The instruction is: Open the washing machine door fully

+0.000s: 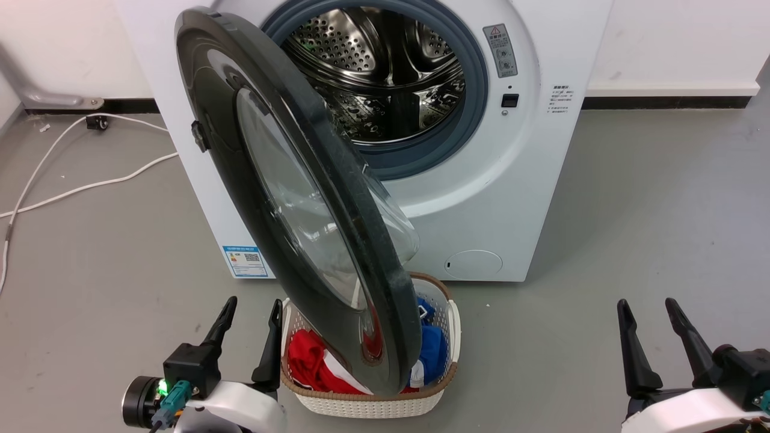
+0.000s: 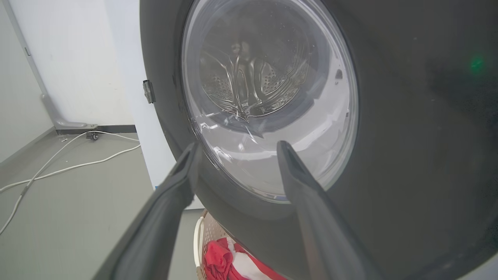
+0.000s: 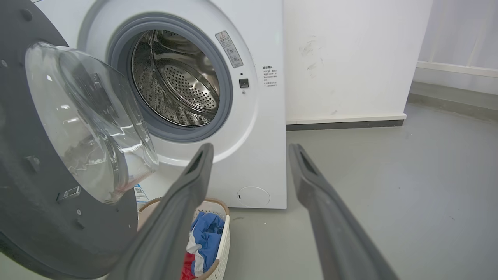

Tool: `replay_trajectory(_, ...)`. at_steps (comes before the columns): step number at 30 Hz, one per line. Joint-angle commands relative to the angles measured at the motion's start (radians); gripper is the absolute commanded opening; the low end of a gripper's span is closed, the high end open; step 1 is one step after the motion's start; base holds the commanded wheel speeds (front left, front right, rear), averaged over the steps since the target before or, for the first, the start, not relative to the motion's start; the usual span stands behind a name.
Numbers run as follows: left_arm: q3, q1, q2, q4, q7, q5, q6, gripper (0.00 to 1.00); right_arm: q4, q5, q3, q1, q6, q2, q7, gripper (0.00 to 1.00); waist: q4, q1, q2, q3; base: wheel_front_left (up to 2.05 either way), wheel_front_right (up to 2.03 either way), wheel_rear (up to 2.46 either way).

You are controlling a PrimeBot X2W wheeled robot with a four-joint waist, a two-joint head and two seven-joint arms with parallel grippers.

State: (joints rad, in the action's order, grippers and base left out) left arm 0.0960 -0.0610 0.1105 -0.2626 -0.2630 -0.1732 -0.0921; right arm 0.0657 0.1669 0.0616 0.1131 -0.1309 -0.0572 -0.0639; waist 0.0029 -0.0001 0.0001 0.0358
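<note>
- Since the washing machine door (image 1: 272, 198) is only part way open, the job now, I think, is to swing it further to the left until it stops.
- The white cables (image 1: 57, 157) lie on the floor, far to the left of the left pincer (image 1: 254, 300). They do not matter here.
- The left pincer sits low, with its two fingers apart and nothing between them. The door's bottom rim is just to its right, and the shiny outer side of the door is close in front of it.
- The door sticks out from the washing machine (image 1: 529, 198) toward the robot. It hangs over the laundry basket (image 1: 373, 408), which is just to the right of the left pincer.
- I think the left pincer is right where the door needs to swing. It should get out of the way first, or hook the rim and pull slowly.
- The steel drum (image 1: 385, 72) is wide open to see, ahead and between the two pincers.
- The right pincer (image 1: 646, 302) has its fingers apart too, and it holds nothing. It is well to the right of the door and faces the inner side with the bulging glass bowl.
- A push from that side should land on the dark ring, not the glass. It should be slow, so the door does not bounce back.
</note>
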Motion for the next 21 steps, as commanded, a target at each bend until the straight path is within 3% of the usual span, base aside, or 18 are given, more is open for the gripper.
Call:
replay_trajectory(1, 0.002, -0.005, 0.000, 0.002, -0.002, -0.002, 0.003, 0.60, 0.005, -0.002, -0.002, 0.015, 0.000, 0.005, -0.004, 1.00, -0.001, 0.0001, -0.0001, 0.000, 0.00, 0.00, 0.00)
replay_trajectory(2, 0.002, -0.004, -0.001, 0.002, -0.002, -0.005, 0.003, 0.00, 0.005, -0.002, -0.002, 0.015, 0.000, 0.006, -0.004, 1.00, -0.002, 0.0001, -0.0001, 0.000, 0.00, 0.00, 0.00)
replay_trajectory(12, -0.003, -0.010, 0.003, 0.022, 0.008, -0.018, 0.024, 0.00, -0.003, 0.010, 0.013, 0.003, 0.000, 0.008, -0.003, 1.00, 0.006, 0.0001, -0.0001, 0.003, 0.00, 0.00, 0.00)
replay_trajectory(21, -0.006, -0.057, 0.005, 0.277, 0.022, 0.001, 0.067, 0.00, -0.002, 0.019, 0.037, -0.001, 0.000, 0.008, 0.003, 1.00, 0.037, 0.0001, -0.0001, 0.007, 0.00, 0.00, 0.00)
